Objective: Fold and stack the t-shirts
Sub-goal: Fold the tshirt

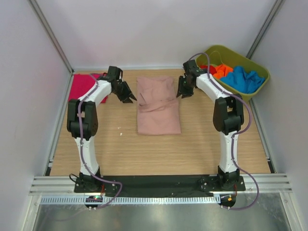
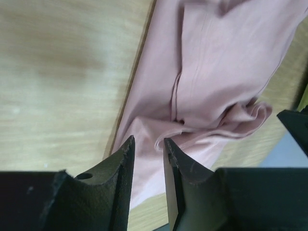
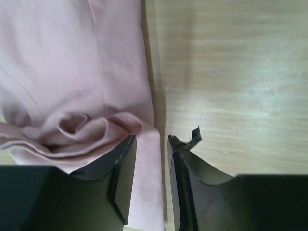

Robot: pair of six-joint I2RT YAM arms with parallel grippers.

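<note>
Folding stood partway: dusty-pink cloth t-shirt [image 1: 158, 108] narrowed mid-frame, crumpled bright shirts [image 1: 243, 79] waiting upper right. Left gripper [image 1: 129, 98] and right gripper [image 1: 183, 93] gaped empty.

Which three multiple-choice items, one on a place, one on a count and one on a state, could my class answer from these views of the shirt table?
1. Where on the table does the magenta t-shirt lie?
A. Near edge
B. Centre
C. Far-left corner

2. How many t-shirt colours show in the olive-green tub?
A. Three
B. One
C. Five

3. How do the left claw and right claw, either side of the dusty-pink t-shirt, stand?
A. Clamped on its hem
B. Parted, nothing between the fingers
C. Gripping the tub

Answers:
1 C: it sits at the back, left of the left claw.
2 A: a red t-shirt, an orange t-shirt and a blue t-shirt show.
3 B: each wrist view shows a gap with no cloth pinched.
</note>
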